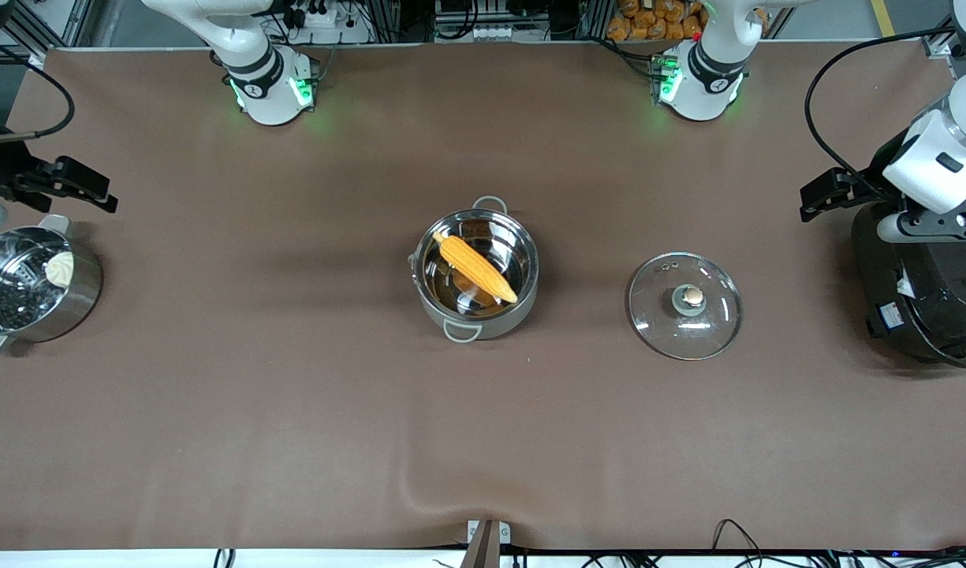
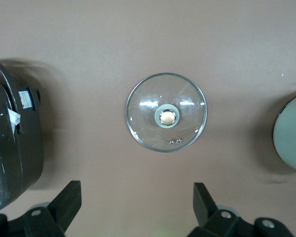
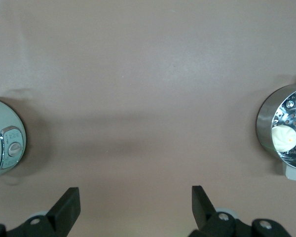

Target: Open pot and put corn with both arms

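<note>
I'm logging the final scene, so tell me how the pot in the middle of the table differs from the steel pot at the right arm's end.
The pot holds the corn lying slantwise on a plain mirror-like inside; the steamer pot holds a white bun on a perforated insert. The pot sits mid-table with its glass lid lying beside it, toward the left arm's end; no lid shows by the steamer pot. Both are round, shiny inside, uncovered, with loop handles.

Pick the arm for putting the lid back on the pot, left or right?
Left, probably. The lid lies toward the left arm's end of the table, and the open left gripper has it in view. The right gripper, also open, is near the steamer pot.
</note>
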Tool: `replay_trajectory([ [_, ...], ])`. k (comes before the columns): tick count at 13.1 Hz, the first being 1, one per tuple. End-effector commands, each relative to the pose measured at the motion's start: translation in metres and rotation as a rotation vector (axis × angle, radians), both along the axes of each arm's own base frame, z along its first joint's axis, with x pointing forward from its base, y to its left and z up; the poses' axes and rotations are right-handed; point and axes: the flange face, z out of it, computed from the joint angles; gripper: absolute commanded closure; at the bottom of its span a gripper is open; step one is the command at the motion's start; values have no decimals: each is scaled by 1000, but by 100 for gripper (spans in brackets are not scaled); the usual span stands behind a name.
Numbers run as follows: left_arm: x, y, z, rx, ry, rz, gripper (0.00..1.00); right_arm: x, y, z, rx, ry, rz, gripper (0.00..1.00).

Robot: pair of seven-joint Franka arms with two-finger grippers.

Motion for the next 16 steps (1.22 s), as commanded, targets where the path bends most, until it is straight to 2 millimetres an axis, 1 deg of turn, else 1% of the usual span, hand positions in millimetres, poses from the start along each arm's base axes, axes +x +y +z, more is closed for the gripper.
replay_trajectory([
  [1,-1,0,2,-7,9,-25,0,-6,-25,4,-3,0,8,0],
  [3,-1,-4,1,-11,11,-30,0,-6,-27,5,-7,-1,8,0],
  [4,0,-5,2,-12,8,-31,0,-6,-24,6,-8,-2,11,0],
  [6,4,1,9,-11,-9,-25,0,-5,-23,7,-6,-12,13,0],
  [9,4,1,13,-10,-17,-31,0,-6,-23,8,-5,-12,13,0],
  [11,4,0,13,-11,-17,-72,0,-6,-22,7,-5,-12,14,0],
  [16,3,3,16,-23,-21,-67,0,-6,-22,6,-5,-7,14,0],
])
